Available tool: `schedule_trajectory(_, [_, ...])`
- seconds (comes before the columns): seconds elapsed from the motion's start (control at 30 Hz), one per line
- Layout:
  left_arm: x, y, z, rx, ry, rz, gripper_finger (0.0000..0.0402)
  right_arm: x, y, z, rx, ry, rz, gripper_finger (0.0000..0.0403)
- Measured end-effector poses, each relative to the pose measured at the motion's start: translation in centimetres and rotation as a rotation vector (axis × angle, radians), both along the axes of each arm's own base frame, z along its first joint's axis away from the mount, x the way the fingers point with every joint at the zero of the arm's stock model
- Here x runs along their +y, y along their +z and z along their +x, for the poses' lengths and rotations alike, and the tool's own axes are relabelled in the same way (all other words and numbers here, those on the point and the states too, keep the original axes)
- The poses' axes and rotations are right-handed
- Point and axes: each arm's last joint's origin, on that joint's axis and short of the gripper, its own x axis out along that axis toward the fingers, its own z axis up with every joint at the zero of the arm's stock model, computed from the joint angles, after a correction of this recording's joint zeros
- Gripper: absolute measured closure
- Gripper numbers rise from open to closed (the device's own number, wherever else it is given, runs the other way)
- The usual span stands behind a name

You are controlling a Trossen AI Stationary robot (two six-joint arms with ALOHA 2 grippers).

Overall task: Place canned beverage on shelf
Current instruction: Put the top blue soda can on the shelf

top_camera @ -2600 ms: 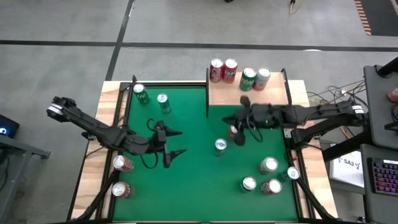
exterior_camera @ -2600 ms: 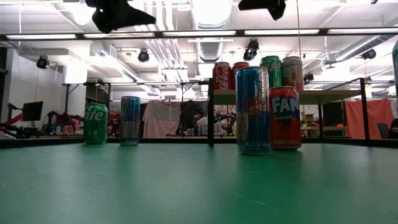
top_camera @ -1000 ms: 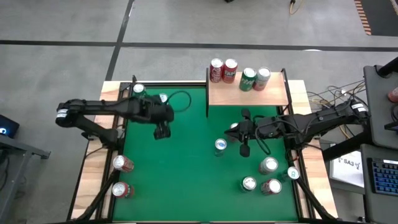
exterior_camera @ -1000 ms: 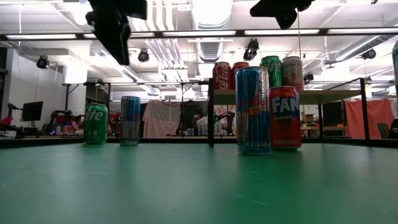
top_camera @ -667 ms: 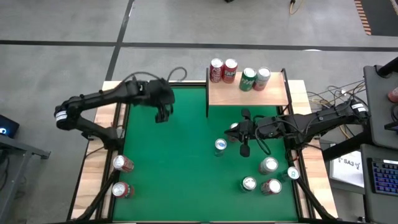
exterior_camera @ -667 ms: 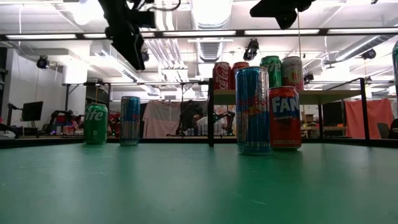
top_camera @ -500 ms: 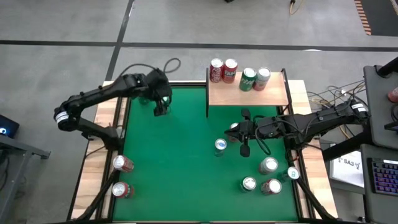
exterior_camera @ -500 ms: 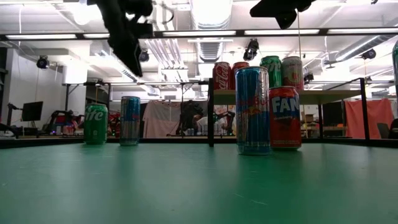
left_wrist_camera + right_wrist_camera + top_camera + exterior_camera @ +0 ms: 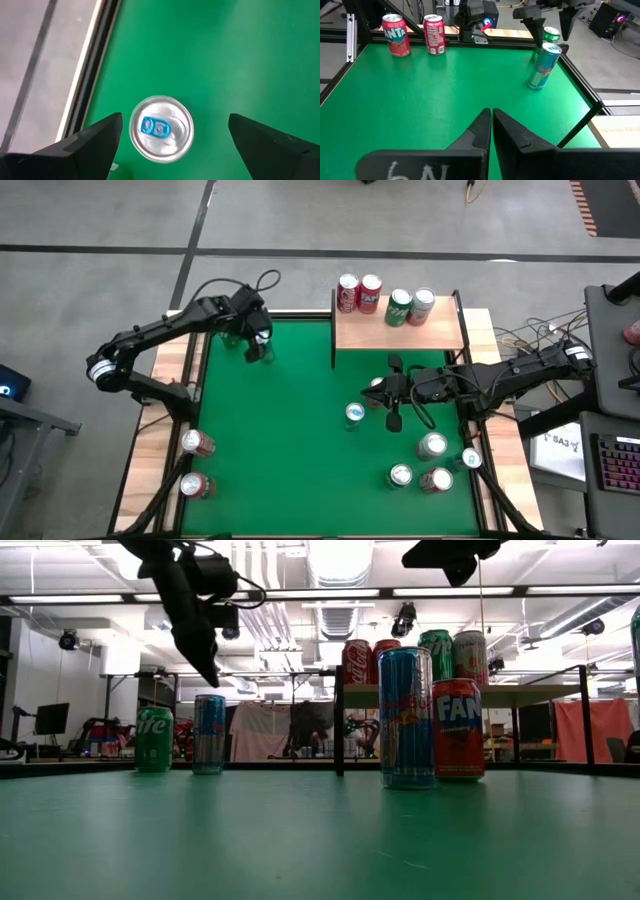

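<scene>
With its wide-open, empty left end effector (image 9: pixel 170 132) poised above the slim blue can (image 9: pixel 161 128), the robot should descend straight, centering the can before closing.

Green felt table (image 9: pixel 290 440), scattered cans, wooden shelf (image 9: pixel 400 332) bearing four cans (image 9: pixel 384 299)

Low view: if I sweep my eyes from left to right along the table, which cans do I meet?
Green Sprite can → slim blue can under the left gripper → tall blue can → orange Fanta can.
</scene>
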Motion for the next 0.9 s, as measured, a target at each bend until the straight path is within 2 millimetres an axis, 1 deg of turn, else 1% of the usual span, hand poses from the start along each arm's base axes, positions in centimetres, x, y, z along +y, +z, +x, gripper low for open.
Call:
schedule_trajectory(0.23, [0.3, 0.0, 0.0, -0.018, 0.012, 0.013, 0.0052, 0.0, 0.0, 0.0, 0.0, -0.002, 0.005, 0.0394])
schedule_trajectory(0.57, [0.5, -2.1, -0.7, 0.018, 0.034, -0.016, 0.0052, 0.0, 0.0, 0.0, -0.003, -0.014, 0.035, 0.0394])
schedule_trajectory(0.8, [0.6, -2.7, -0.5, -0.007, 0.055, -0.011, 0.0052, 0.0, 0.0, 0.0, -0.004, -0.018, 0.046, 0.0394])
schedule_trajectory(0.9, [0.6, -3.4, -0.6, -0.009, 0.062, -0.014, 0.0052, 0.0, 0.0, 0.0, -0.007, -0.018, 0.047, 0.0394])
